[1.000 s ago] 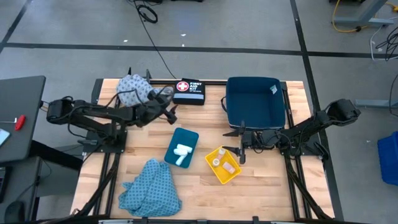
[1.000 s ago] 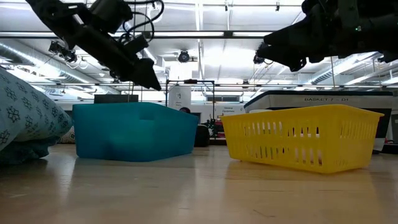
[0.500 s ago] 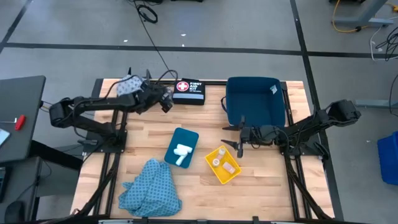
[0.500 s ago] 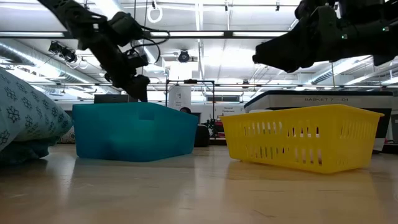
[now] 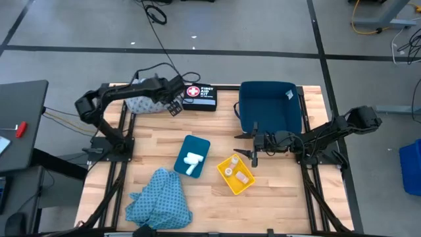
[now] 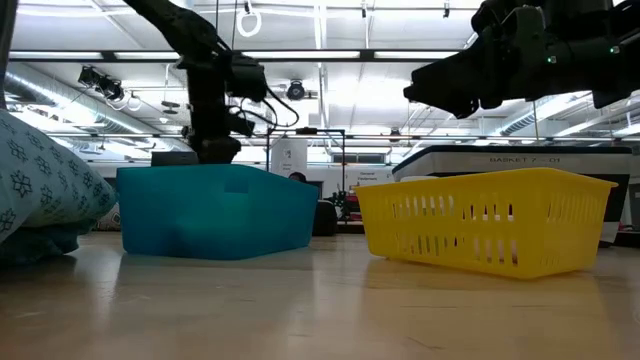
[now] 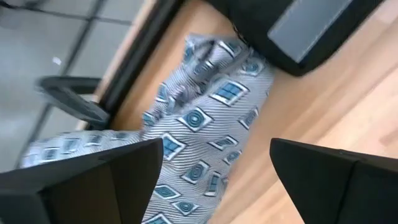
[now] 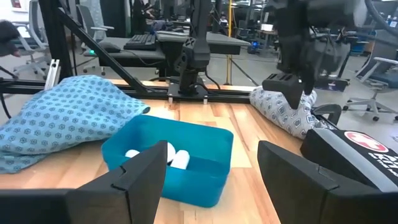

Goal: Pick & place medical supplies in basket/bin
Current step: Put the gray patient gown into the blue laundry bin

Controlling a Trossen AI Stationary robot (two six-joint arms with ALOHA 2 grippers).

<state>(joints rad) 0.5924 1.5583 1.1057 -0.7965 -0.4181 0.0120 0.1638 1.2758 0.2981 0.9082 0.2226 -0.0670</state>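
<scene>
A pale blue-patterned cloth [image 5: 139, 103] lies bunched at the table's far left corner, next to the black first-aid pouch [image 5: 199, 96]. My left gripper [image 5: 173, 107] hangs open over the cloth's right end [image 7: 205, 118], fingers pointing down; I cannot tell whether it touches. A second blue cloth [image 5: 160, 201] lies heaped at the near left. White rolls [image 5: 192, 160] lie in a small teal bin [image 5: 197, 143]. Pale vials [image 5: 231, 171] sit in a yellow basket [image 5: 245, 186]. My right gripper [image 5: 253, 146] hovers open between the yellow basket and a large dark-blue bin [image 5: 270, 108].
The first-aid pouch lies at the far edge between the cloth and the dark-blue bin. Black frame rails [image 5: 118, 131] run along both table sides. Bare wood shows at the near right [image 5: 283, 204] and between the teal bin and the far cloth.
My left arm has lowered its gripper and swung toward the table's far edge. Its gripper has turned and now points down at a slant over the far-left cloth's right end. My right gripper has stayed almost still.
</scene>
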